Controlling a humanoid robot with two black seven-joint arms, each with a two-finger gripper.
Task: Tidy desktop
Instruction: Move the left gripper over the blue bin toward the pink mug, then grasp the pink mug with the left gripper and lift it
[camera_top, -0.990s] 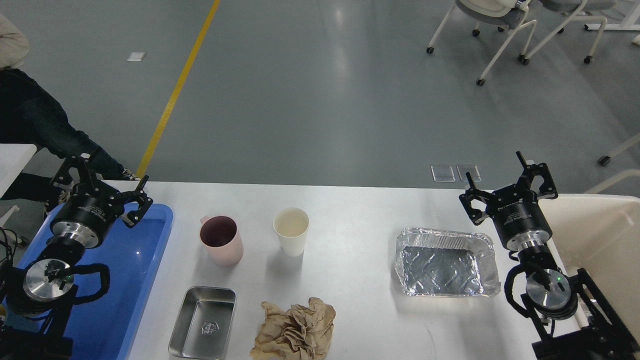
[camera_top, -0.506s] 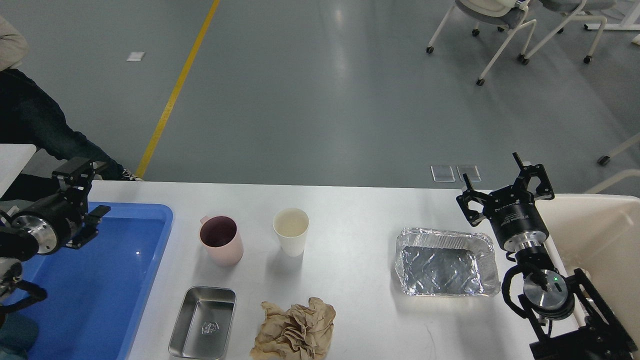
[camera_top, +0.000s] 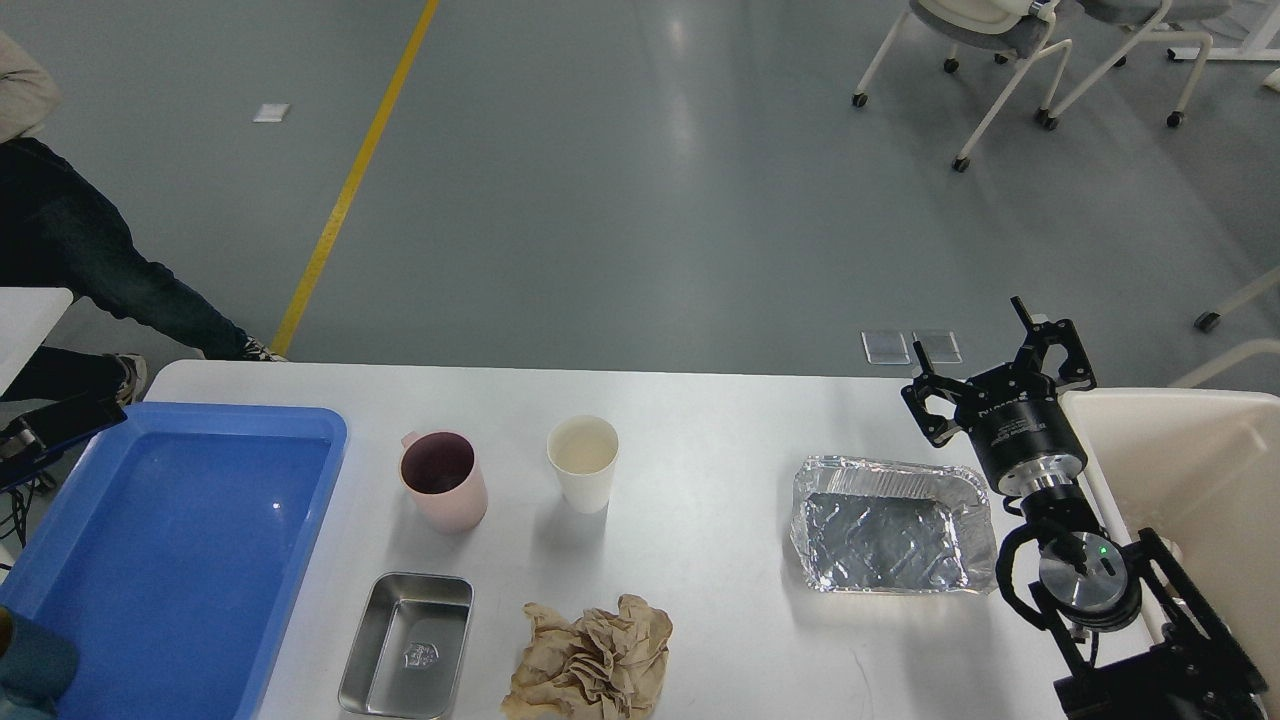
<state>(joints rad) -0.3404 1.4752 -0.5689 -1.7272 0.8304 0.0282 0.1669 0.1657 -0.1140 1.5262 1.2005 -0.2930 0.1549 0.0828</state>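
Spread apart and empty, the right gripper (camera_top: 992, 350) hovered past the far right corner of the foil tray (camera_top: 893, 525), beside the cream bin (camera_top: 1190, 470). Leftward on the white desktop (camera_top: 720, 440) stood a paper cup (camera_top: 582, 463) and pink mug (camera_top: 443, 480); nearer lay crumpled paper (camera_top: 588, 660) and a steel tray (camera_top: 407, 645). Since the earlier frames, the left gripper had moved left to the blue tray's far left corner, partly out of view. Grey floor lay beyond.

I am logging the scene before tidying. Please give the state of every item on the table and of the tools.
Pink mug: upright, empty.
White paper cup: upright.
Steel tray: right way up, empty.
Brown paper: crumpled.
Foil tray: open, empty.
Blue tray: holding a teal cup.
Cream bin: open.
Right tool: open, holding nothing.
Left tool: partly out of view.
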